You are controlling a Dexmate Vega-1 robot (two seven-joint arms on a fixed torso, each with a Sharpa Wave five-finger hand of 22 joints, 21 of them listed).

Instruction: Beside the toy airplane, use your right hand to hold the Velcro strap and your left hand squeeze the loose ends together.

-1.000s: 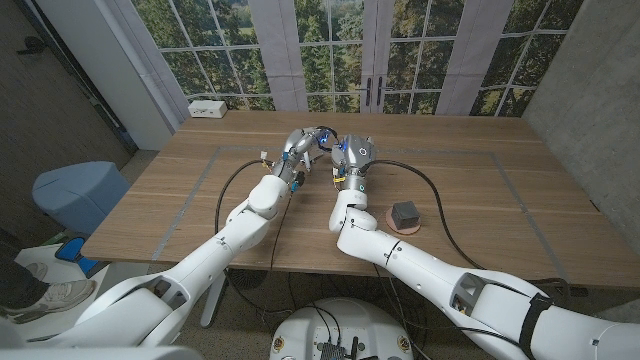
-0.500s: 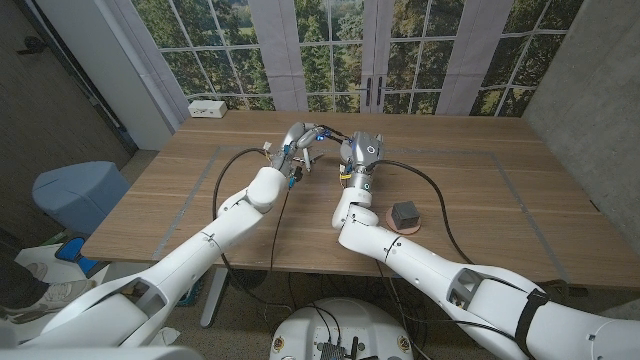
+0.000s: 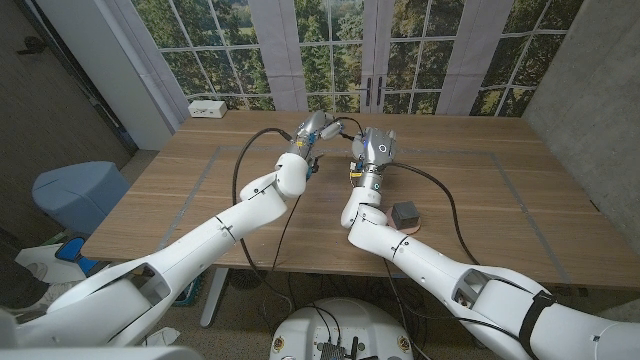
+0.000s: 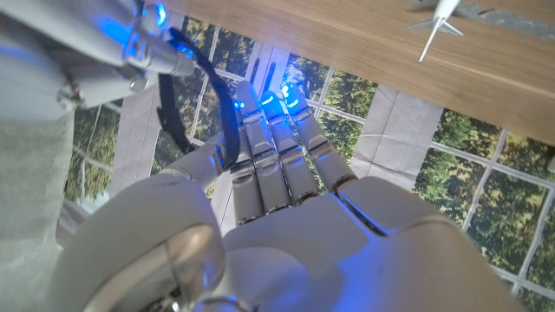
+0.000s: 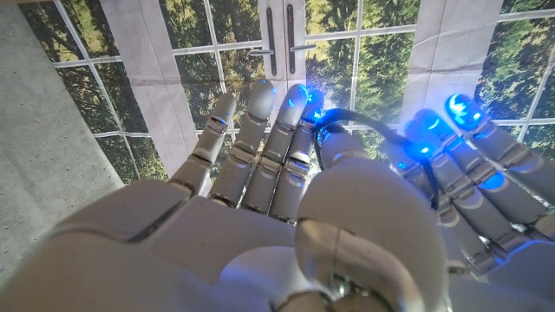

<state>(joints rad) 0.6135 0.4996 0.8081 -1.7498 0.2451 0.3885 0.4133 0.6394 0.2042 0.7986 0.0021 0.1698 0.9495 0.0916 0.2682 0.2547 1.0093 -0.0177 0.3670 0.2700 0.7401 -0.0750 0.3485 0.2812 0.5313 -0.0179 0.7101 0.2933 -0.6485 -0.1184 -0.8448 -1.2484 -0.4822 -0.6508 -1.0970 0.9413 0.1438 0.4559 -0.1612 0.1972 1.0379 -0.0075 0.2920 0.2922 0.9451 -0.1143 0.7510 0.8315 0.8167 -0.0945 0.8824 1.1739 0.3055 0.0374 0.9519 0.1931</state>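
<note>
Both hands are raised together over the far middle of the table [image 3: 200,190], with the black Velcro strap [image 4: 227,130] looped between them. The right hand [image 3: 374,148] appears to pinch it against its thumb; the left hand [image 3: 312,133] has its fingers [image 4: 273,165] straight against the loop.

The squeeze seems under way. Next, the left thumb and fingers should press the loose ends together while the right steadies the strap.

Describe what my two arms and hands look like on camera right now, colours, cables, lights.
Both arms are glossy white rounded shells with dark joint seams; the right arm has a black band near the shoulder. The left hand and right hand are silver-grey metal with segmented fingers whose tips glow blue. Black cables trail from the wrists across the table.
</note>
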